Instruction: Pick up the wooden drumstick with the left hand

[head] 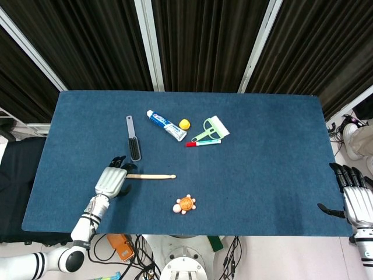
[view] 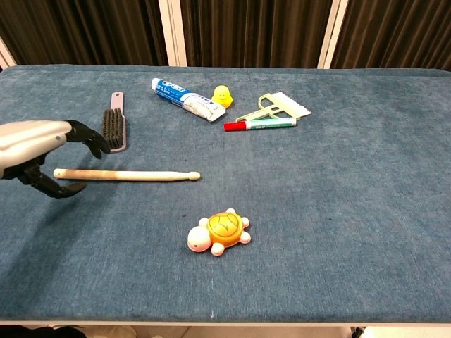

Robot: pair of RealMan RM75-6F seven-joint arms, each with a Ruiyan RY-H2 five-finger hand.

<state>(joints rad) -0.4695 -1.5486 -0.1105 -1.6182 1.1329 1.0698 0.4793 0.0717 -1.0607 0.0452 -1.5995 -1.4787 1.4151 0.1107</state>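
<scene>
The wooden drumstick point(head: 152, 176) point(view: 134, 175) lies flat on the blue table, its tip pointing right. My left hand point(head: 112, 180) point(view: 44, 150) hovers over the stick's butt end, fingers apart above it and thumb below; it holds nothing. In the chest view the butt end still shows between the fingers and thumb. My right hand point(head: 356, 198) rests open at the table's right front edge, far from the stick, and appears only in the head view.
A grey hairbrush point(head: 133, 140) point(view: 114, 127) lies just beyond the left hand. A toothpaste tube point(view: 187, 100), yellow duck point(view: 223, 95), green-white brush point(view: 278, 106) and red-capped marker point(view: 259, 124) sit further back. An orange toy turtle point(view: 220, 232) lies near the front.
</scene>
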